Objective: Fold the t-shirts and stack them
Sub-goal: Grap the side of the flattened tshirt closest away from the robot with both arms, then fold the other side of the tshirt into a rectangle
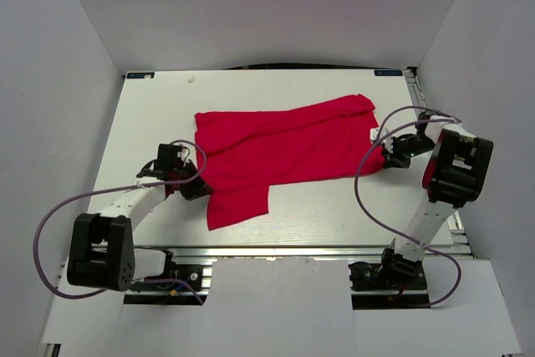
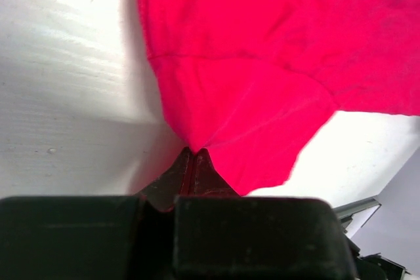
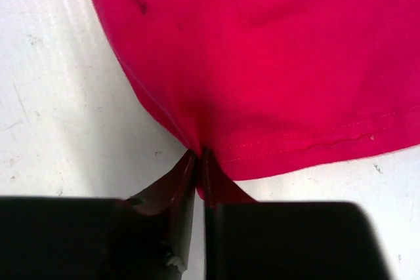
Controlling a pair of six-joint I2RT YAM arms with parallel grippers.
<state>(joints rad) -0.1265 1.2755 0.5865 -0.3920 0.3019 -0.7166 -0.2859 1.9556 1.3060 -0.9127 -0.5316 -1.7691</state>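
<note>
The red t-shirt lies spread across the middle of the white table, one part hanging toward the front at the left. My left gripper is shut on the shirt's left edge; the left wrist view shows the cloth pinched at the closed fingertips. My right gripper is shut on the shirt's right edge; the right wrist view shows the hemmed cloth pinched at the closed tips.
The white table is walled in by grey panels at the back and both sides. A small white part of my right gripper shows at the shirt's right end. Purple cables loop from both arms. An aluminium rail runs along the front edge.
</note>
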